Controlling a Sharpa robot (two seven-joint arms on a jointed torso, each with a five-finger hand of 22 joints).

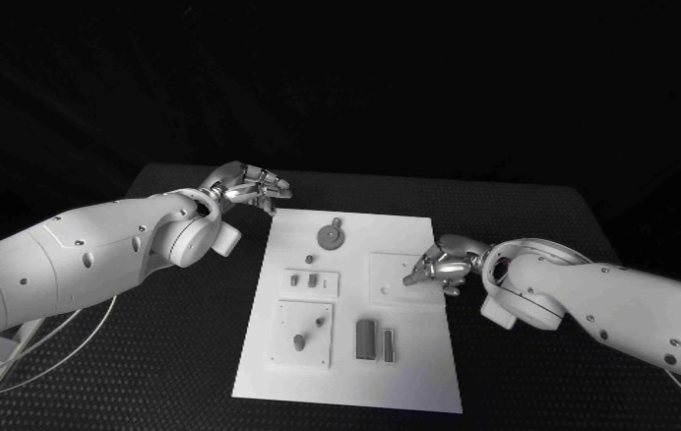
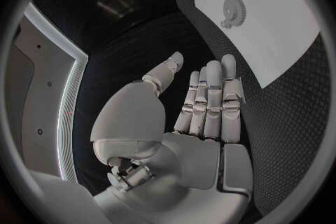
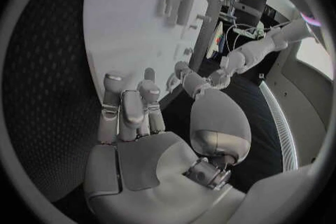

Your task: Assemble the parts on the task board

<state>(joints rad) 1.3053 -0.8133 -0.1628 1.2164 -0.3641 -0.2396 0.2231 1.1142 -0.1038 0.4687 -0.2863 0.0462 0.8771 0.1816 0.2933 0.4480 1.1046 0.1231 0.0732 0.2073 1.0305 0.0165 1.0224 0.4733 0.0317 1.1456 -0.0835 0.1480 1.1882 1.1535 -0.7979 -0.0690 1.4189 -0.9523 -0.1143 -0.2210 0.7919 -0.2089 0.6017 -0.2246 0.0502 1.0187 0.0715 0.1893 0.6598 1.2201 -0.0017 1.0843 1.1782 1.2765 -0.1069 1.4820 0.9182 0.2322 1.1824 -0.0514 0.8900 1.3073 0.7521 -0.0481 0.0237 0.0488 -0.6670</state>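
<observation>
both empty: left hand (image 1: pixel 250 186) open off the board (image 1: pixel 411 229), right hand (image 1: pixel 442 267) open over it; both draw back from the board, the right one fast.

You have the task board (image 1: pixel 411 372) mid-table, a gear (image 1: pixel 331 236) at its far end, two bars (image 1: pixel 375 339) near you.

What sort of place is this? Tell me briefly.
Probably a robotics lab test bench: a flat white task board carrying small grey parts on a black textured table, with desks and equipment visible behind.
</observation>
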